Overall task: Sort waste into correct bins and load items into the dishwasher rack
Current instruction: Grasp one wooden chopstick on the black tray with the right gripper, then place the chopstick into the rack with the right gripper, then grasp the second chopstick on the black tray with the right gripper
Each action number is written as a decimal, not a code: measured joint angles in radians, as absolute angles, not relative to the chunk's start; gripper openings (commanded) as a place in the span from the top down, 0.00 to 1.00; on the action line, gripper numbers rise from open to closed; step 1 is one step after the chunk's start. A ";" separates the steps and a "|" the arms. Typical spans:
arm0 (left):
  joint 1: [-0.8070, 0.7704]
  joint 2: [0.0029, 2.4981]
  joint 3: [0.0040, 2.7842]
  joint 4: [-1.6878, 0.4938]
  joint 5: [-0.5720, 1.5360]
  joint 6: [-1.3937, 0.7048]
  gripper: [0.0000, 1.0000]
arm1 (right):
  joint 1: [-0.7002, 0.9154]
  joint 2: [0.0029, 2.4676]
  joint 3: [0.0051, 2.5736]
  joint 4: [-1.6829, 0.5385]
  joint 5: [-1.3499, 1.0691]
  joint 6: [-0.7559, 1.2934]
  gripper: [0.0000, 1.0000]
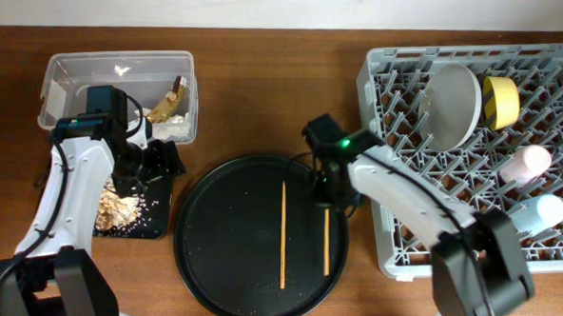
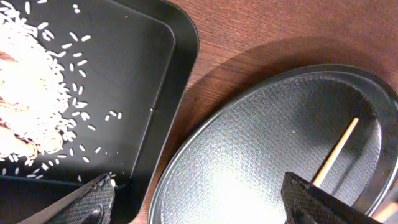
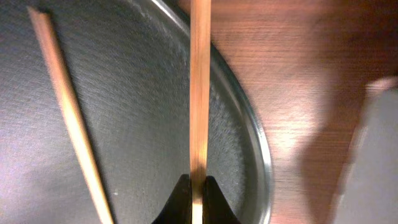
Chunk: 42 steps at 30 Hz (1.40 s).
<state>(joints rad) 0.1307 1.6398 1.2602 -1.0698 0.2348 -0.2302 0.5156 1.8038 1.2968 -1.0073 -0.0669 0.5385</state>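
One of two wooden chopsticks lies on the large round black tray (image 1: 225,246). My right gripper (image 1: 326,196) (image 3: 198,186) is shut on the top end of the right chopstick (image 1: 326,244) (image 3: 199,87). The other chopstick (image 1: 283,236) (image 3: 67,112) lies free to its left. My left gripper (image 1: 156,162) (image 2: 202,202) hangs open and empty between the shallow black tray (image 2: 134,74) and the round tray (image 2: 261,143). Food scraps (image 1: 117,211) (image 2: 31,93) lie in the shallow tray. The grey rack (image 1: 379,72) holds the plate (image 1: 452,106), yellow bowl (image 1: 500,101), pink cup (image 1: 527,164) and blue cup (image 1: 538,212).
The clear tub (image 1: 85,73) at the back left holds a gold-brown wrapper (image 1: 170,104) and white tissues (image 1: 173,127). Bare wooden table (image 1: 265,91) shows between the tub and the rack. The rack's left wall stands close to my right arm.
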 measured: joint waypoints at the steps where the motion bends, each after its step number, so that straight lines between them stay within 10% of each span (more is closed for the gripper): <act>1: 0.131 1.640 1.260 -1.070 0.234 -0.230 0.15 | 0.501 1.779 1.329 -1.036 -0.060 0.509 0.96; 16: 0.131 1.640 1.260 -1.070 0.235 -0.230 0.15 | 0.101 1.636 1.558 -1.199 0.054 0.133 0.96; 24: 0.131 1.640 1.260 -1.070 0.234 -0.230 0.15 | 0.100 1.732 1.433 -1.158 -0.004 0.069 0.90; 30: 0.131 1.640 1.260 -1.070 0.234 -0.230 0.15 | 0.100 1.737 1.430 -1.139 -0.010 0.056 0.60; 42: 0.131 1.640 1.260 -1.070 0.235 -0.230 0.15 | 0.239 1.663 1.598 -1.218 -0.207 0.062 0.62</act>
<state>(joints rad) 0.1307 1.6398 1.2602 -1.0702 0.2348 -0.2302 0.2394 1.6634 1.5982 -1.2179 -0.2070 0.0620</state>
